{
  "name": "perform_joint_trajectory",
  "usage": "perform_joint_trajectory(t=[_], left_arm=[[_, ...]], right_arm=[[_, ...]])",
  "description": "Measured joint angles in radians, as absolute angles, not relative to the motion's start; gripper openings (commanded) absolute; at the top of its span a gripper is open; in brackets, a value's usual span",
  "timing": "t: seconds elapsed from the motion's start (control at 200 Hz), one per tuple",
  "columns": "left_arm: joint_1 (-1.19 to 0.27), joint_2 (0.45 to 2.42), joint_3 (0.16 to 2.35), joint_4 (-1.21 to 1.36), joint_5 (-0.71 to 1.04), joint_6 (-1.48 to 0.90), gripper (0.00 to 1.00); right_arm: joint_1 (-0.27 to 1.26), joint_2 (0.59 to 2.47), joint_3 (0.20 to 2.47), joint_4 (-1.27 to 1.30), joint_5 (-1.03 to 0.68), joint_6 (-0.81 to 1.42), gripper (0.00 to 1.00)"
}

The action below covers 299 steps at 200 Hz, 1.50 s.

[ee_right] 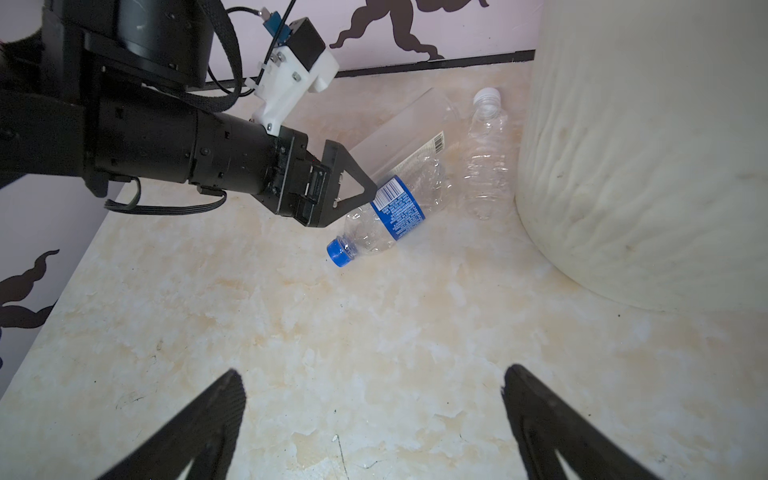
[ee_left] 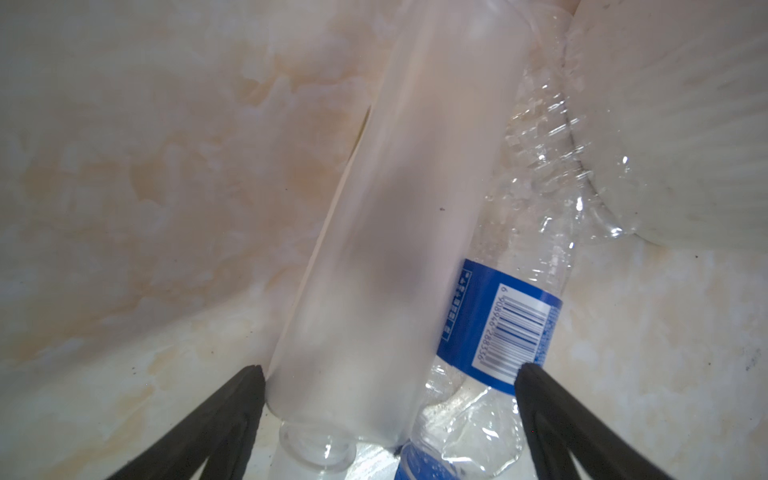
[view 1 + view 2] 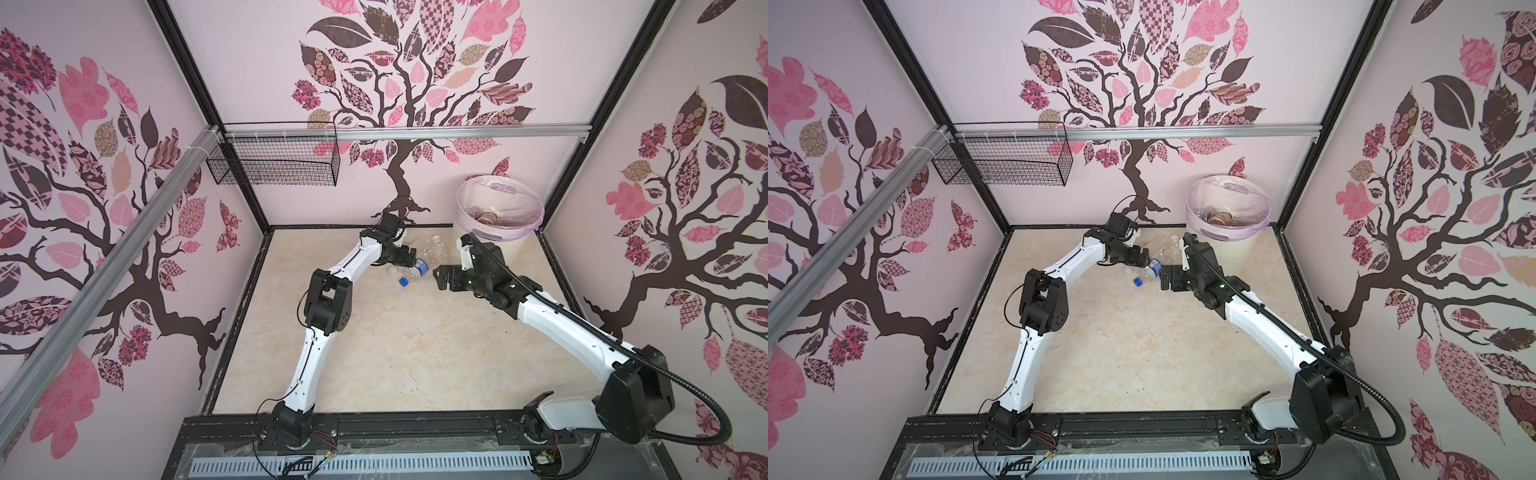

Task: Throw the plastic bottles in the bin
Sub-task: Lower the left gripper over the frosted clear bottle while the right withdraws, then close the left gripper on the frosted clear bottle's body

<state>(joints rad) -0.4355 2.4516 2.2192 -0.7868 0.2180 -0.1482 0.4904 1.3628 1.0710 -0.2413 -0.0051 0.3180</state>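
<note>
Left gripper (image 2: pixel 386 372): open wide and low over the floor, just above centre in both top views. Its fingers straddle two bottles lying side by side, and no squeeze on them shows.
Blue-label bottle (image 1: pixel 395 210): clear and crushed, with a blue cap. It lies on its side at mid-frame in the right wrist view, cap toward the lower left, with one left finger against its label.
Frosted bottle (image 2: pixel 395 228): lies alongside the blue-label bottle and touches it. It fills the centre of the left wrist view, neck at the bottom edge.
Clear bottle (image 1: pixel 484 153): has a white cap and lies on its side just beside the bin's wall, upper right of centre in the right wrist view.
Bin (image 3: pixel 511 245): upright in the far corner of the floor, upper right of centre in both top views, with a lilac liner folded over the rim.
Bottles in the bin (image 3: pixel 1219 217): several, with a brown-labelled one on top.
Right gripper (image 1: pixel 372 372): open and empty, over bare floor. In both top views it is just right of the blue-label bottle.
Floor (image 3: pixel 395 353): pale marble pattern.
</note>
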Motion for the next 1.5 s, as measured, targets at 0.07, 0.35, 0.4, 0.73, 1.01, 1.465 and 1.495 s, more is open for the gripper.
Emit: perform_joint_trajectory(t=[0.07,0.35,0.4,0.73,1.01,1.465,1.495], left_arm=[[-0.443,2.452,2.219,-0.786,0.218,-0.148,0.95],[-0.463,2.452,2.189,-0.764,0.214,-0.149,0.89],[-0.463,2.449,2.182,-0.752,0.214,-0.149,0.88],[-0.467,2.402,2.091,-0.687,0.177,-0.159,0.78],[-0.472,2.402,2.06,-0.697,0.111,-0.164,0.78],[-0.48,2.402,2.061,-0.676,0.115,-0.182,0.82],[-0.48,2.402,2.061,-0.674,0.115,-0.183,0.83]], right_arm=[[0.49,1.363,1.066,-0.241,-0.005,0.318,0.99],[0.49,1.363,1.045,-0.238,-0.005,0.32,0.99],[0.49,1.363,1.04,-0.237,-0.005,0.323,0.99],[0.49,1.361,1.033,-0.234,-0.006,0.338,0.99],[0.49,1.34,1.015,-0.23,-0.008,0.341,1.0],[0.49,1.34,1.014,-0.22,-0.008,0.342,1.0],[0.49,1.34,1.014,-0.22,-0.008,0.342,0.99]])
